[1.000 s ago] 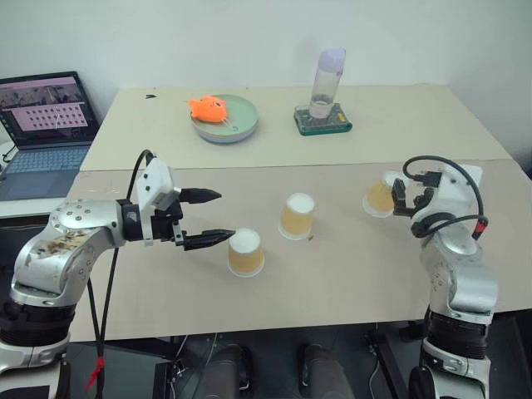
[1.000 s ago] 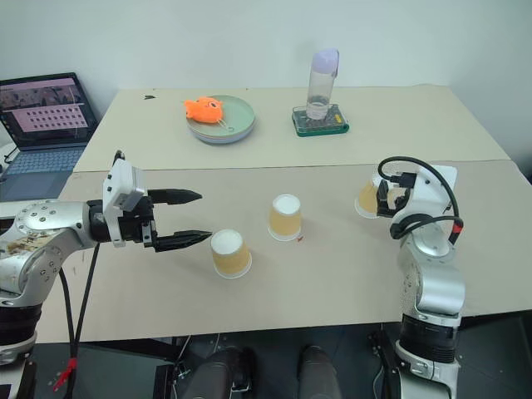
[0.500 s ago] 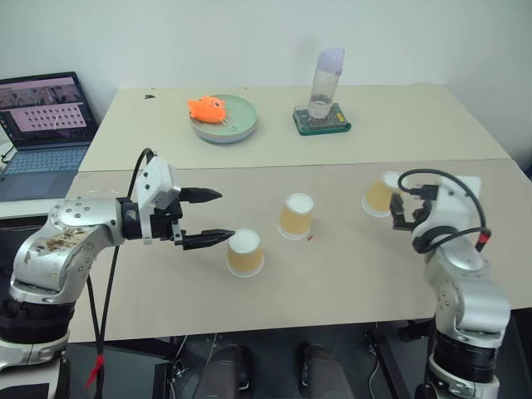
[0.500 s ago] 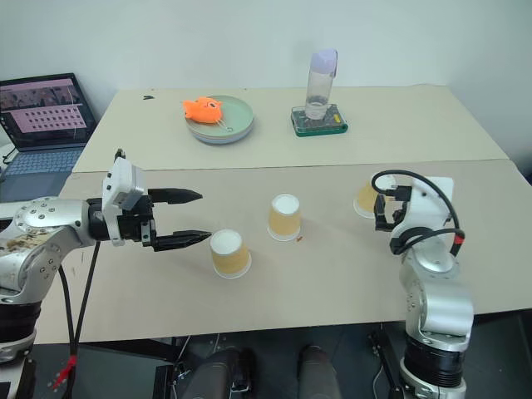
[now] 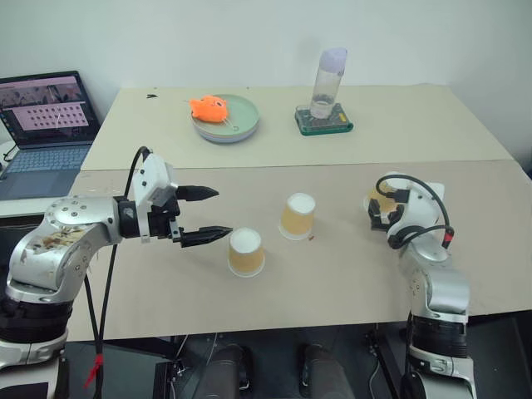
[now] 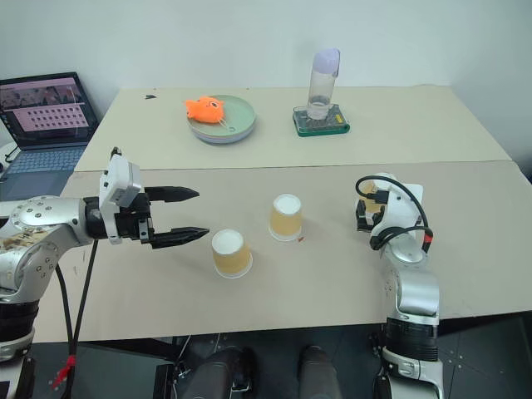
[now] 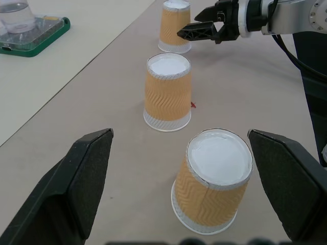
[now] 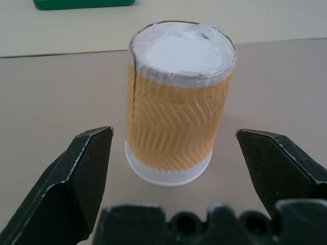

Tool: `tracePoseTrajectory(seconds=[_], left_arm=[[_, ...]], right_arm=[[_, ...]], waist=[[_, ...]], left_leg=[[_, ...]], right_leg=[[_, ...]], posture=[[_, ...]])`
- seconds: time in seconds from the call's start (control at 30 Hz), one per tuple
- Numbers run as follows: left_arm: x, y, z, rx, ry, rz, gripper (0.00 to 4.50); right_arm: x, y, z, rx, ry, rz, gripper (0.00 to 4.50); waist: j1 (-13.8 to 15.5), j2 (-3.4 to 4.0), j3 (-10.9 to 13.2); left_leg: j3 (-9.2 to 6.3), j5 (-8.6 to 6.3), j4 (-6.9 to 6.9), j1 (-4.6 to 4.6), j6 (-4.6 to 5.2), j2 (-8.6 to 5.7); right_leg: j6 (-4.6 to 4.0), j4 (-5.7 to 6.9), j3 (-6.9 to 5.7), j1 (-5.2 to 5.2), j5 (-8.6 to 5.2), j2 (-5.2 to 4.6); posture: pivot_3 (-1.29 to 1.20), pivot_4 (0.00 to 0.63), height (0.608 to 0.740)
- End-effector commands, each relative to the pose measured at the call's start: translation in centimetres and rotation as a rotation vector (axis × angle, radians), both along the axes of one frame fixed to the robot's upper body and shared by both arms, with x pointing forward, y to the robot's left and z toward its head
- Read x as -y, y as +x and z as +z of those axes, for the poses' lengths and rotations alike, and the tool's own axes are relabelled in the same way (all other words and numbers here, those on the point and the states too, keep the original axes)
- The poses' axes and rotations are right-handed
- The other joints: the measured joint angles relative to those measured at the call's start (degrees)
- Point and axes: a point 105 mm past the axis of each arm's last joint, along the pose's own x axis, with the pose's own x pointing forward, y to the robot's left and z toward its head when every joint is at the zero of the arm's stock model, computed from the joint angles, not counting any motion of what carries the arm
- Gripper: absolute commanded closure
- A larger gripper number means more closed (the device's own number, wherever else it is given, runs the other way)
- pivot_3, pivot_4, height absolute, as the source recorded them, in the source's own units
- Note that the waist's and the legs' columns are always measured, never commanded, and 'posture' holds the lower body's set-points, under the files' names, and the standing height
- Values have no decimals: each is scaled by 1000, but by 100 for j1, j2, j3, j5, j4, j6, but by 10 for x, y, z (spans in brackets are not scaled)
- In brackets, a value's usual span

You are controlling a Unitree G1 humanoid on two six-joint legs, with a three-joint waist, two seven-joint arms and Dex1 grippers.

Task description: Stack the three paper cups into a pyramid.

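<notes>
Nothing stacked yet: I see all three cups upside down and apart on the table (image 5: 332, 274), left cup (image 5: 246, 252) before my open left gripper (image 5: 208, 214), middle cup (image 5: 297, 216) alone, right cup (image 8: 176, 102) between my right gripper's (image 8: 176, 153) spread fingers, ungripped.

Silver arms, black cables, black-fingered end effectors.

Three cups (image 5: 298, 216) apart on table (image 5: 332, 283)

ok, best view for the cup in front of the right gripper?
Right wrist view: the rightmost paper cup stands upside down, centred ahead of the open right gripper, untouched. In the head views the cup is mostly hidden behind that arm. The left wrist view shows it far off, partly cut off.
</notes>
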Motion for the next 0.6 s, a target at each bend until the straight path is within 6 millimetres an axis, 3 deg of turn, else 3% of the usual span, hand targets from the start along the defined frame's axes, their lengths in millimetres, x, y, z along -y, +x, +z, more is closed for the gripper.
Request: tracePoseTrajectory(seconds=[0.03, 0.2, 0.6], left_arm=[[-1, -5, 12, 54, -1, 0, 0], [-2, -4, 13, 62, 0, 8, 0], [-2, -3, 16, 73, -5, 18, 0]], right_arm=[[8, 10, 28, 113, 9, -10, 8], [3, 25, 45, 184, 144, 16, 8], [11, 37, 39, 170, 129, -2, 8]], waist=[[-4, 0, 0], [-17, 0, 0], [-11, 1, 0]], left_leg=[[0, 0, 0, 0, 1, 1], [0, 5, 0, 0, 11, 2], [0, 7, 0, 0, 11, 1]], right_leg=[[0, 1, 0, 0, 0, 0], [-1, 1, 1, 0, 1, 3], [-3, 1, 1, 1, 2, 3]], posture=[[0, 150, 740], [0, 150, 740], [0, 150, 740]])
